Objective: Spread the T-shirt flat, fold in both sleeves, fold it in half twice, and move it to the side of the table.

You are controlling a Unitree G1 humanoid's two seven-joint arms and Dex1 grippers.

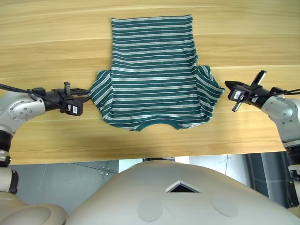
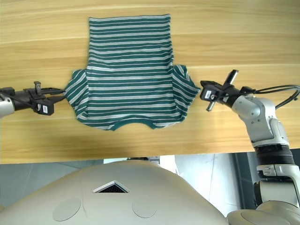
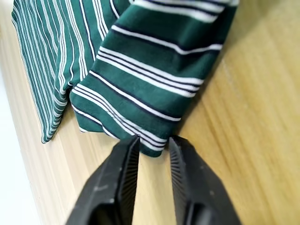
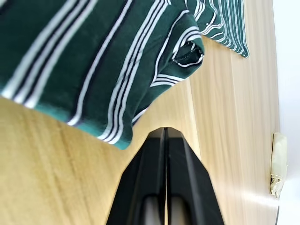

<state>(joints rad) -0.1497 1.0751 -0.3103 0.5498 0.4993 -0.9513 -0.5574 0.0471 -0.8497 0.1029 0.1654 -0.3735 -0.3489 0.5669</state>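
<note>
A green T-shirt with white stripes lies spread on the wooden table, collar toward me and hem at the far side. Both short sleeves stick out sideways. My left gripper hovers low at the outer edge of the left sleeve. In the left wrist view its fingers stand slightly apart, open, with the sleeve hem just at their tips. My right gripper sits just outside the right sleeve. It is shut on nothing, a short way from the cloth.
The table's front edge runs close below the collar. Bare wood extends on both sides of the shirt and beyond the hem. A small beige scrap lies at the table's edge in the right wrist view.
</note>
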